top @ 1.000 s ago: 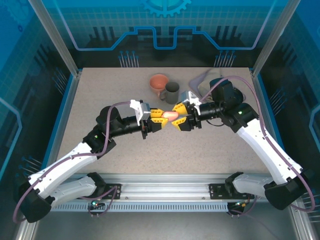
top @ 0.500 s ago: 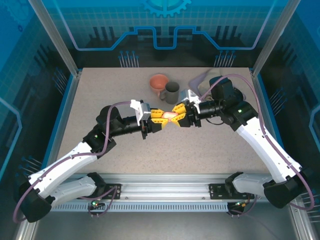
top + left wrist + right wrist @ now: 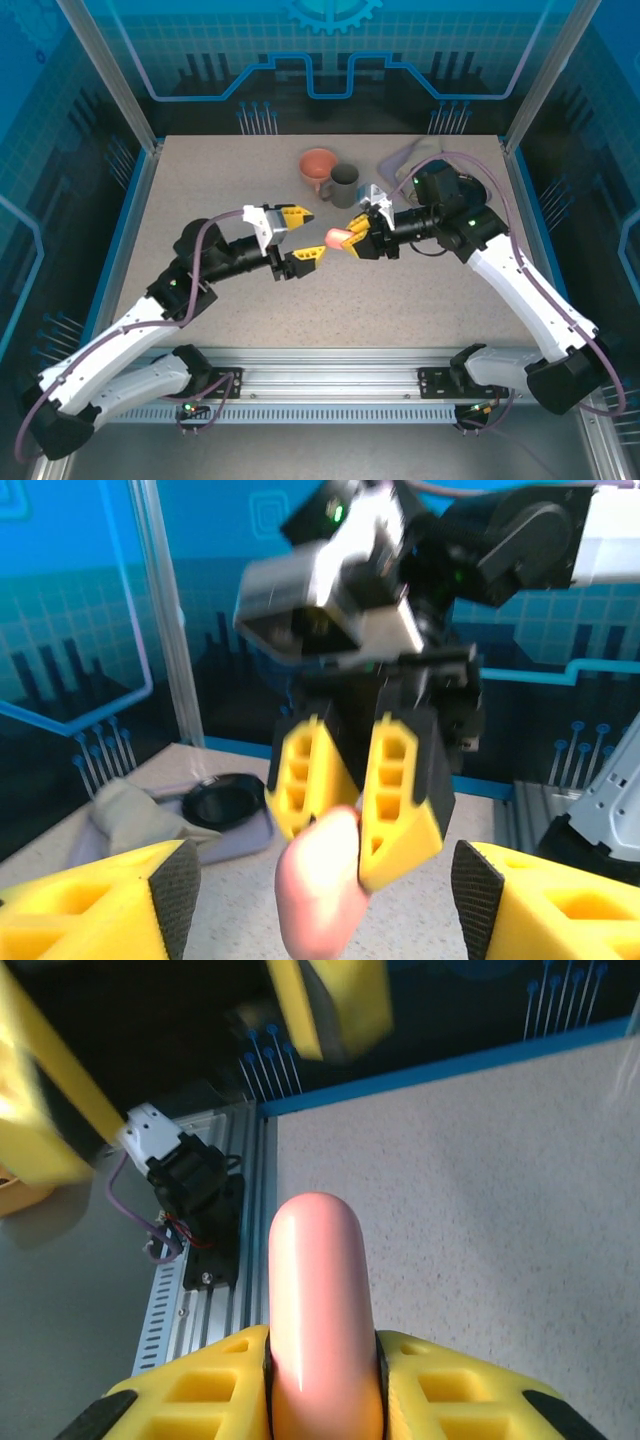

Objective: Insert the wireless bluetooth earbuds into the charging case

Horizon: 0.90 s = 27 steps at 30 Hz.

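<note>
A smooth salmon-pink pebble-like charging case (image 3: 338, 237) hangs above the middle of the table, with my right gripper (image 3: 352, 238) shut on its right end. In the right wrist view the case (image 3: 318, 1290) sticks out from between the yellow fingers of my right gripper (image 3: 320, 1385). My left gripper (image 3: 300, 235) stands open just left of the case, apart from it. In the left wrist view its dark pads (image 3: 175, 890) sit wide on either side of the case (image 3: 320, 880), which the right gripper (image 3: 355, 810) pinches from behind. The earbuds are out of view.
An orange cup (image 3: 317, 165) and a dark grey mug (image 3: 345, 183) stand at the back centre. A grey cloth and tray (image 3: 412, 156) lie at the back right, with a dark round dish (image 3: 225, 800) on the tray. An aluminium rail (image 3: 330, 385) runs along the near edge.
My left gripper has opened, let go of the pink case and drawn back to the left. My right gripper closed on the case and now holds it alone.
</note>
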Each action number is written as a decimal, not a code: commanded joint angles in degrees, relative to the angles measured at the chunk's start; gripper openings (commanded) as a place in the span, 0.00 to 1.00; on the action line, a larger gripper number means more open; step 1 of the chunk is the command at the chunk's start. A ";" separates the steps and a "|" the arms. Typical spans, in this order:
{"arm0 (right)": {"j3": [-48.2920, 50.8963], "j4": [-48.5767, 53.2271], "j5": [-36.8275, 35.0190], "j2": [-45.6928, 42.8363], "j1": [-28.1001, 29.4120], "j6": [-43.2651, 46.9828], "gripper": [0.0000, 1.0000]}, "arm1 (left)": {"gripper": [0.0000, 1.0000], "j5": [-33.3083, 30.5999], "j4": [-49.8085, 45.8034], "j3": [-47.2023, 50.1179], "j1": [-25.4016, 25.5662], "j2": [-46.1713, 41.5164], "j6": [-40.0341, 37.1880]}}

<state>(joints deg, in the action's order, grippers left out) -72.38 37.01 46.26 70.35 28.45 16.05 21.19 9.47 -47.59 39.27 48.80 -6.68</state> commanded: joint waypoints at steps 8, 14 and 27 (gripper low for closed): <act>5.18 0.65 -3.42 11.08 0.71 -9.48 0.25 | 0.74 -5.93 -4.52 0.04 0.14 -7.04 -3.32; 6.33 -1.80 -3.69 20.51 2.28 -14.18 0.23 | 0.89 -5.71 -4.28 0.02 0.12 -6.96 -2.90; 3.34 -3.35 -3.48 37.06 4.45 -17.54 0.22 | 0.99 -5.98 -6.28 1.45 0.14 -6.54 -3.14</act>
<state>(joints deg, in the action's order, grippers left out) -67.13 34.09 41.98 106.00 32.12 -0.08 16.23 4.69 -47.22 39.27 42.11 -9.19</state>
